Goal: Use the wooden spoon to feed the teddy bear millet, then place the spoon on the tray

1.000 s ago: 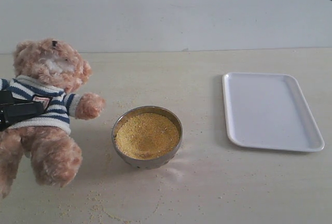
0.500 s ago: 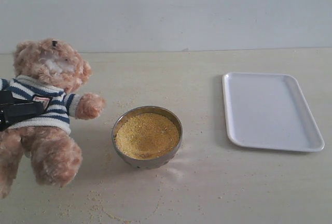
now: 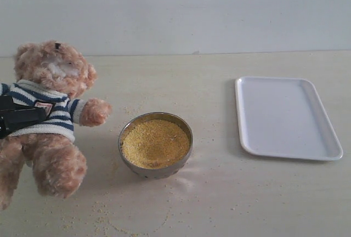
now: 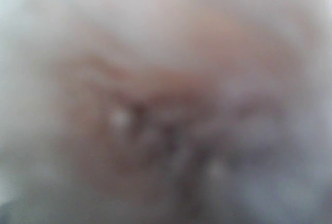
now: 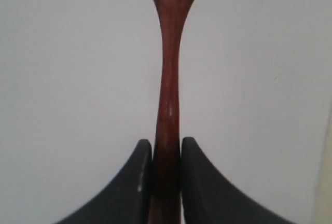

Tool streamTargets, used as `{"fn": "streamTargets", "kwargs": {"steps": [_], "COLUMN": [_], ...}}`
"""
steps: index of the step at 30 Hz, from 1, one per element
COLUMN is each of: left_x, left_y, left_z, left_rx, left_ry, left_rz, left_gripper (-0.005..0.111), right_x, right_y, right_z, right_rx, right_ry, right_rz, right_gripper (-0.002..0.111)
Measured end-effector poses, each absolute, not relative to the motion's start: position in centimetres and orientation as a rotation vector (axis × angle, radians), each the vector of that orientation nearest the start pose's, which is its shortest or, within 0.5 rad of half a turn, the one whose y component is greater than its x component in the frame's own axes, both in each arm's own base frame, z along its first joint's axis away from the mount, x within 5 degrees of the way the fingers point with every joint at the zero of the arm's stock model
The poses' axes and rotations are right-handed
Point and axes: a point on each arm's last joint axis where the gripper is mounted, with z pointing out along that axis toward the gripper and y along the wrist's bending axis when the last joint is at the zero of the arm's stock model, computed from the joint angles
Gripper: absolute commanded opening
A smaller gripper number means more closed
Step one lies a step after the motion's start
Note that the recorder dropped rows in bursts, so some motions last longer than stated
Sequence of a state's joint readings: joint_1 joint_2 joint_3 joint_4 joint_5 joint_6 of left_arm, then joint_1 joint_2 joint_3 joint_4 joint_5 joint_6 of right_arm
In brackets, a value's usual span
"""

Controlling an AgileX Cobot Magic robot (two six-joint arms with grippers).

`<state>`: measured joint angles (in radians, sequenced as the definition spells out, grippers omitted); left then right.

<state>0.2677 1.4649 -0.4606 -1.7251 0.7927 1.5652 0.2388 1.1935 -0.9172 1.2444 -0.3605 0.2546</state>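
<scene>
I see the teddy bear (image 3: 52,116) upright at left, yellow millet (image 3: 155,142) mounded beside its paw, and the white tray (image 3: 285,117) flat at right. My right gripper (image 5: 167,146) pinches the wooden spoon (image 5: 168,94) by its handle.

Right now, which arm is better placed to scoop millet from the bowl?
Probably the right: the right gripper clamps the wooden spoon, while the left gripper holds the teddy bear.

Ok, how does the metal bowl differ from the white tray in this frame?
The metal bowl is round and steel-grey; the tray is rectangular and white. The bowl has deep walls and is filled with millet; the tray has only a low rim and holds nothing. The bowl sits close to the teddy bear; the tray lies apart, at the right of the exterior view. Both rest flat on the table.
</scene>
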Motion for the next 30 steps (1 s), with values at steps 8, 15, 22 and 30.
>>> {"fn": "streamTargets", "kwargs": {"steps": [8, 15, 22, 30], "left_x": [23.4, 23.4, 23.4, 23.5], "left_y": [-0.2, -0.2, -0.2, 0.0], "left_z": [17.8, 17.8, 17.8, 17.6], "left_rx": [-0.158, -0.158, -0.147, -0.154], "left_ry": [2.208, 2.208, 2.207, 2.221], "left_rz": [-0.876, -0.876, -0.871, -0.831], "left_gripper": [0.005, 0.005, 0.005, 0.005], "right_x": [26.4, 25.4, 27.5, 28.1], "right_y": [1.3, 0.6, 5.8, 9.8], "right_z": [39.1, 42.2, 40.5, 38.8], "right_rx": [1.015, 0.207, -0.641, -0.876], "right_ry": [0.998, 1.319, 1.362, 1.301], "right_rz": [0.838, 0.024, -0.557, -0.819], "right_gripper": [0.0, 0.0, 0.0, 0.0]}}
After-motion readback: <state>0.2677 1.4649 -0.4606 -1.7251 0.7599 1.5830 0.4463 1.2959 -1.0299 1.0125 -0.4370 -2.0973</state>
